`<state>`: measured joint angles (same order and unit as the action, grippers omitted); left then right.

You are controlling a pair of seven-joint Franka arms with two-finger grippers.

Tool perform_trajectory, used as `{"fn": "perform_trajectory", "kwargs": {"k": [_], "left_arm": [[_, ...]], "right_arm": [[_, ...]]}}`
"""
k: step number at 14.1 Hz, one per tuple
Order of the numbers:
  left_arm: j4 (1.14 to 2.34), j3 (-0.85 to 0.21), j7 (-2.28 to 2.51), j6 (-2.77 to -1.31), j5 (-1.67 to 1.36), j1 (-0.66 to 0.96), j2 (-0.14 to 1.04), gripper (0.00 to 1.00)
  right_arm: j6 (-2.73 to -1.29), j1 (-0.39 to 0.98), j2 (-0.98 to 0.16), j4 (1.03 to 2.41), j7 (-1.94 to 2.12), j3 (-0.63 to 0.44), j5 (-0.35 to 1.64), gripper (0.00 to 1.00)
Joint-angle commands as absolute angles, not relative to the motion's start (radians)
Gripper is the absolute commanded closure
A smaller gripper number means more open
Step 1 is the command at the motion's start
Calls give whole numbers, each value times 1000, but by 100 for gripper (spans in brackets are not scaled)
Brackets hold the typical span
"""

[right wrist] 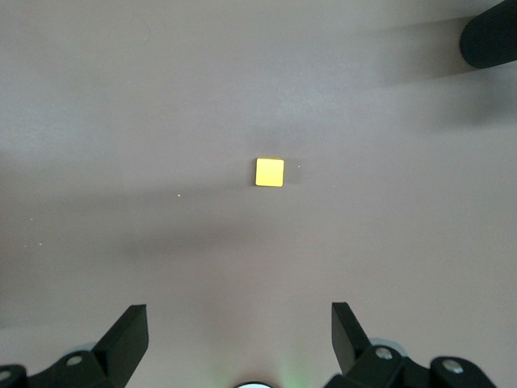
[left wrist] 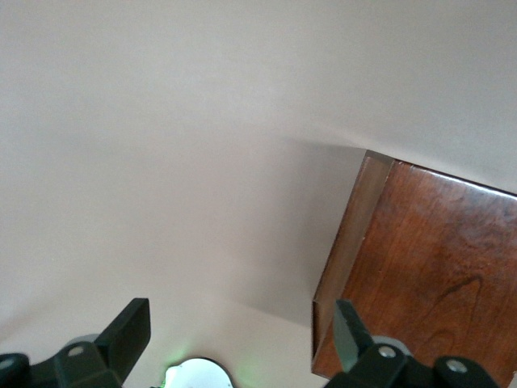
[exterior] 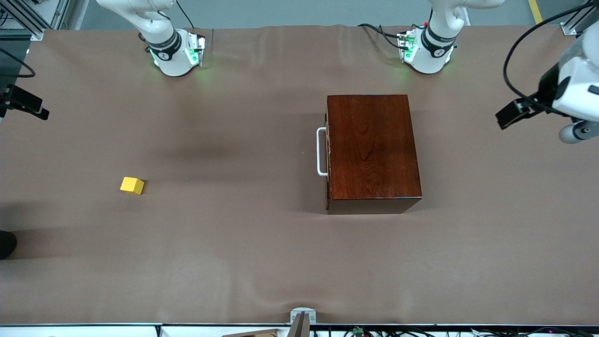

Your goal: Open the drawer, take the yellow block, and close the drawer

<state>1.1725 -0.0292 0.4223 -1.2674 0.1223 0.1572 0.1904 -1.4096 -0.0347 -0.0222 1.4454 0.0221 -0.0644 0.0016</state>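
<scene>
A brown cloth-covered table fills the front view, with the two white arm bases along its upper edge and cables and rig parts at the margins. The dark reddish-brown wooden box stands toward the left arm's end of the table, its drawer pushed fully in so that only the front edge with the white U-shaped handle shows, facing the right arm's end. The yellow block lies by itself on the cloth toward the right arm's end, well apart from the box and a little nearer to the front camera than the handle. The left arm's wrist reaches in at the table's edge at its own end, high above the cloth; the right arm's wrist barely shows at the other edge. In the left wrist view, the left gripper hangs high over bare cloth just beside a corner of the box, its two black fingers spread wide with nothing between them. In the right wrist view, the right gripper hangs high over the cloth, its fingers spread wide and empty, with the yellow block on the table below, well clear of them.
</scene>
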Motion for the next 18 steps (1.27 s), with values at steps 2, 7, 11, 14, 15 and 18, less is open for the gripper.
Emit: {"fn": "perform_trajectory", "kwargs": {"k": [2, 7, 11, 14, 15, 18], "left_arm": [[1207, -35, 251, -1282, 121, 98, 143, 0], [1264, -40, 95, -1308, 110, 63, 115, 0], [1521, -43, 16, -1474, 84, 34, -41, 0], [1597, -41, 0, -1489, 49, 31, -93, 0], [1598, -41, -3, -1491, 11, 29, -97, 0], [1606, -40, 15, -1482, -26, 32, -113, 0]], "right_arm": [[-1397, -57, -18, 1431, 25, -41, -9, 0], [-1390, -57, -14, 1431, 23, -41, -3, 0], [-1388, -55, -14, 1434, 25, -41, -2, 0], [-1387, -57, -14, 1437, 25, -41, -2, 0], [-1385, -57, -14, 1437, 25, -41, -2, 0], [-1384, -55, -14, 1437, 25, -41, -2, 0]]}}
